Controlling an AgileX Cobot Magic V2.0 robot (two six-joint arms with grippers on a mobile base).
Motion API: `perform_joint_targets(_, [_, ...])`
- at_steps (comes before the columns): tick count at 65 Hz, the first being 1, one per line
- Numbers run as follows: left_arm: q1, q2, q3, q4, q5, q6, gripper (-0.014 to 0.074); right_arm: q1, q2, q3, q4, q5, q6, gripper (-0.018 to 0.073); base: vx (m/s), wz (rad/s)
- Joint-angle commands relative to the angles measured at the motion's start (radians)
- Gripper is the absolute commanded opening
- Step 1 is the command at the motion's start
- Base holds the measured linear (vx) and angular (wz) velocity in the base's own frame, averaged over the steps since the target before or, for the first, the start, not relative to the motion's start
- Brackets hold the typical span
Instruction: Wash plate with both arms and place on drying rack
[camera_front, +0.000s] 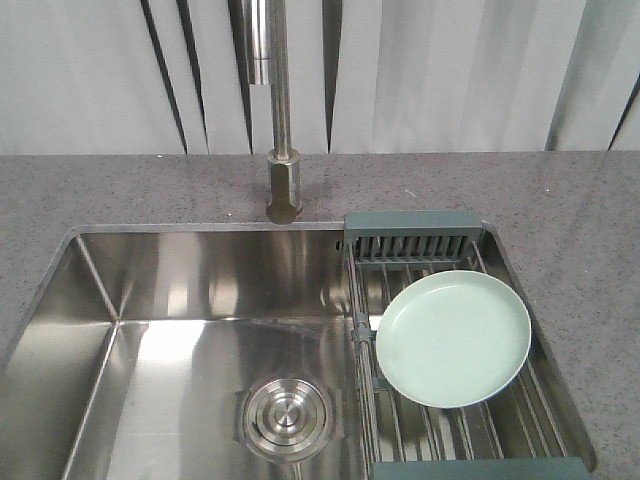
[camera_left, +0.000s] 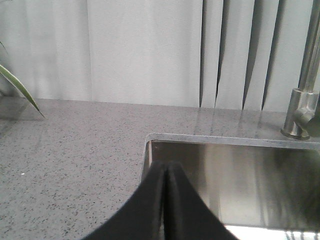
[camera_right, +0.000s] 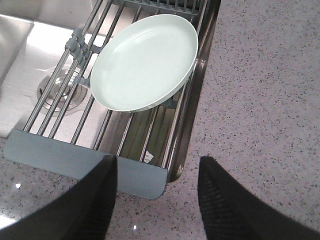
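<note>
Mint-green and matte, the plate lies face up on the drying rack, which spans the right end of the steel sink. From my front view the plate sits over the thin rods, below the slotted end section at 12 o'clock, its left edge just over the rack's left rail. The round steel drain is at about 8 o'clock from the plate, down in the basin, and the tap stands on the speckled grey counter at roughly 11 o'clock. Behind it hang pale vertical blinds. Through the right wrist camera I see the same plate on the rods, with the rack's flat grey-green end piece nearer to me, resting on the sink's edge. The right claw hovers over the counter edge at 6 o'clock from the plate, its two black fingers spread well apart and grasping nothing. Through the left wrist camera, the left claw is clenched, its black fingers pressed together with only a thin seam between them and nothing in it, pointing at the sink's far left corner. A green leaf pokes in at 9 o'clock.
</note>
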Motion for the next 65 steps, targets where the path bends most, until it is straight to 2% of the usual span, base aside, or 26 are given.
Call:
perform_joint_targets(1, [0.003,-0.015,-0.025,-0.002,-0.079,-0.001,-0.0007,0.0,0.005,-0.027,0.003,-0.054,-0.002,0.0372,0.0,0.0])
perform_joint_targets(22, [0.003,-0.015,-0.025,-0.002,-0.079,-0.001,-0.0007,0.0,-0.002,-0.027,-0.012,-0.065,-0.003,0.0372,0.0,0.0])
perform_joint_targets(35, [0.003,-0.015,-0.025,-0.002,-0.079,-0.001,-0.0007,-0.032,-0.06,-0.027,-0.049,-0.151,-0.004,0.0332,0.0,0.0])
perform_joint_targets(47, [0.003,-0.015,-0.025,-0.002,-0.079,-0.001,-0.0007,-0.093,-0.134,-0.027,-0.049,-0.203,-0.003,0.0218,0.0,0.0])
perform_joint_targets(65, [0.003,-0.015,-0.025,-0.002,-0.079,-0.001,-0.0007,-0.093,-0.174,-0.018,-0.05,-0.221,0.005,-0.0013,0.0,0.0])
